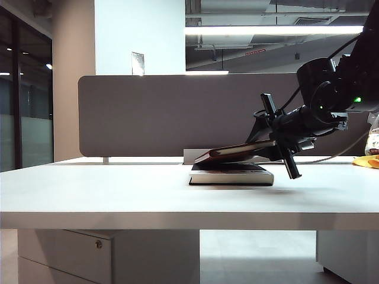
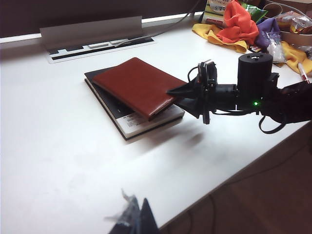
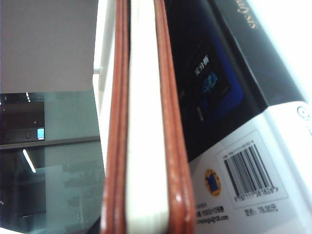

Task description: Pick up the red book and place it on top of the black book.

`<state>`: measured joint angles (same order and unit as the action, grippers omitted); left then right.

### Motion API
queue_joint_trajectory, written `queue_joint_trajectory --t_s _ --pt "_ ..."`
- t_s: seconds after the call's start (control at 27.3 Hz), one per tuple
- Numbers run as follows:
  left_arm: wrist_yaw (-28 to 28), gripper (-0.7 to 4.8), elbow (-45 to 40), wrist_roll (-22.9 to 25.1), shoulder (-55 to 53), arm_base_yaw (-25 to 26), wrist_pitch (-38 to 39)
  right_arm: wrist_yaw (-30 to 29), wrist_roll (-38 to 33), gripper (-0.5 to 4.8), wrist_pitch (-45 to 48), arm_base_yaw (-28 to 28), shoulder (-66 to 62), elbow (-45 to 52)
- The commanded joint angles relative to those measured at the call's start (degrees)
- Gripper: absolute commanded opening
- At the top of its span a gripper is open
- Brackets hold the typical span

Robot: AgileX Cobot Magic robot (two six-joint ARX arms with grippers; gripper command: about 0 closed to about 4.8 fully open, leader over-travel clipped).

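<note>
My right gripper [image 2: 187, 97] is clamped on the near edge of the red book [image 2: 138, 85] — one finger above the cover, one below, the page block between them. The red book [image 3: 141, 122] is tilted: its far side rests on the black book [image 2: 129, 119], its gripped side is lifted clear. In the exterior view the red book [image 1: 240, 151] slopes up toward my right gripper [image 1: 277, 147], over the black book [image 1: 231, 175], which lies flat on the table [image 1: 118, 189] around mid-table, nearer its back edge. My left gripper [image 2: 131, 217] hangs over the table's front edge, well apart from both books — it is closed.
</note>
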<state>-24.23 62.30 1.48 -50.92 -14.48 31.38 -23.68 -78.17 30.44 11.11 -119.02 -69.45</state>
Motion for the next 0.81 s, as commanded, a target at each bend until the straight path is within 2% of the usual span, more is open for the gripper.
queue_joint_trajectory --t_s 0.04,0.18,0.37,0.81 --pt "-0.46 -0.05 0.33 0.09 0.13 0.09 0.09 -1.11 0.87 1.09 1.36 0.13 0.57 -0.33" --pt "-0.44 -0.05 0.33 0.28 0.13 0.09 0.72 -1.79 1.86 1.11 1.05 0.13 0.57 -0.33" --pt "-0.46 -0.05 0.33 0.70 0.13 0.09 0.96 -2.43 1.70 2.07 1.03 0.13 0.57 -0.33" --pt "-0.46 -0.05 0.33 0.98 -0.37 0.09 1.05 -5.14 1.51 2.09 1.07 0.13 0.61 -0.33"
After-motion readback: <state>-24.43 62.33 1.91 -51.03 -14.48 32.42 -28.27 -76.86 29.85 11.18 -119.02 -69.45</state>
